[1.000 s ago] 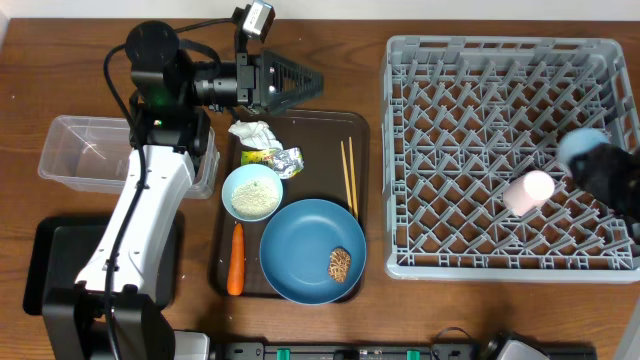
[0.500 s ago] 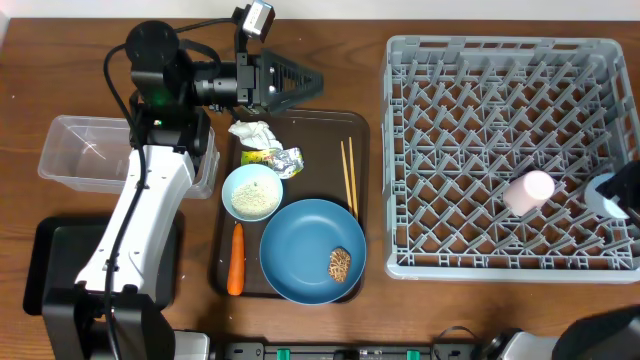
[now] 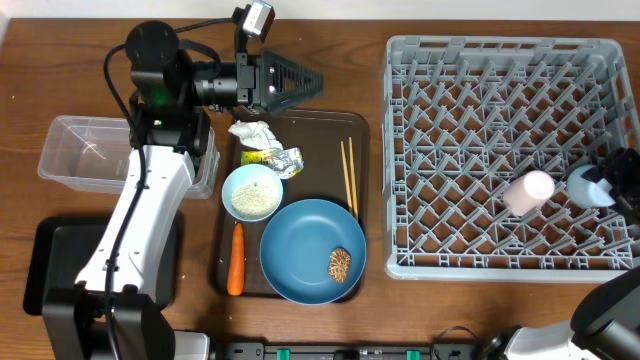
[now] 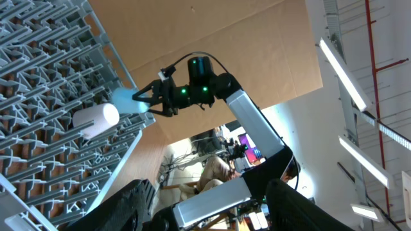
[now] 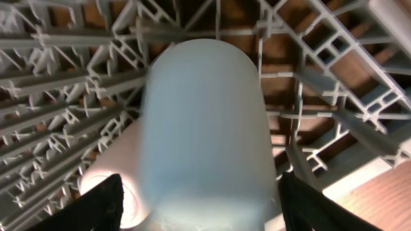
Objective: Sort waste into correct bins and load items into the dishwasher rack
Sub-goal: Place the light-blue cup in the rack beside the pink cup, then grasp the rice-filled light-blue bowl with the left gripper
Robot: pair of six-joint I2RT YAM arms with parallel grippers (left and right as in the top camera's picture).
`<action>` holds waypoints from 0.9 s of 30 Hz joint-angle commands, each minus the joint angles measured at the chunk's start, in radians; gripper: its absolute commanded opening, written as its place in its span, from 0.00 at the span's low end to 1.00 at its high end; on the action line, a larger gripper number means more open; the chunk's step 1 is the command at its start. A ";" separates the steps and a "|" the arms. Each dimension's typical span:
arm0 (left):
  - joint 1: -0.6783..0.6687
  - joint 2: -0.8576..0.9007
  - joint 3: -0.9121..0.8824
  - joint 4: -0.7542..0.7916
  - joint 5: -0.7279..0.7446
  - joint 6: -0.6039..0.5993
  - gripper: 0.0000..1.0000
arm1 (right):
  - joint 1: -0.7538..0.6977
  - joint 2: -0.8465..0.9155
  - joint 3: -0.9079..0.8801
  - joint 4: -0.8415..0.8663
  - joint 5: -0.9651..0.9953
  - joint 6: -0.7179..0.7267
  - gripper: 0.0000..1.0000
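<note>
overhead: right jaws let go of the light-blue cup (image 3: pixel 584 186) beside the pink cup (image 3: pixel 528 191); left jaws spread apart.

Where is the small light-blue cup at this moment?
In the overhead view, the light-blue cup is near the right side of the grey rack, just right of the pink cup, just let go by the right pincer.

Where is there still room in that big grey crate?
The large square grey plastic crate is bare across its left half and far rows. Crowded only near its right edge: the small pink cup lies beside the small light-blue cup just let go by the right gripper.
</note>
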 commanded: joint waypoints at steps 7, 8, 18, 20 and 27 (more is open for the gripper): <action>0.001 -0.021 0.012 0.008 -0.001 0.128 0.61 | -0.008 -0.044 0.069 -0.051 -0.129 -0.017 0.78; 0.001 -0.021 0.013 0.008 -0.001 0.142 0.61 | -0.008 -0.055 0.084 -0.055 -0.172 -0.045 0.78; 0.001 -0.021 0.011 -0.010 -0.254 0.227 0.65 | 0.157 -0.317 0.161 0.027 -0.471 -0.201 0.86; 0.000 -0.021 0.011 -0.076 -0.373 0.248 0.64 | 0.206 -0.371 0.161 0.062 -0.467 -0.164 0.87; -0.058 -0.021 0.011 -0.846 -1.027 0.666 0.63 | 0.300 -0.468 0.161 0.103 -0.468 -0.105 0.89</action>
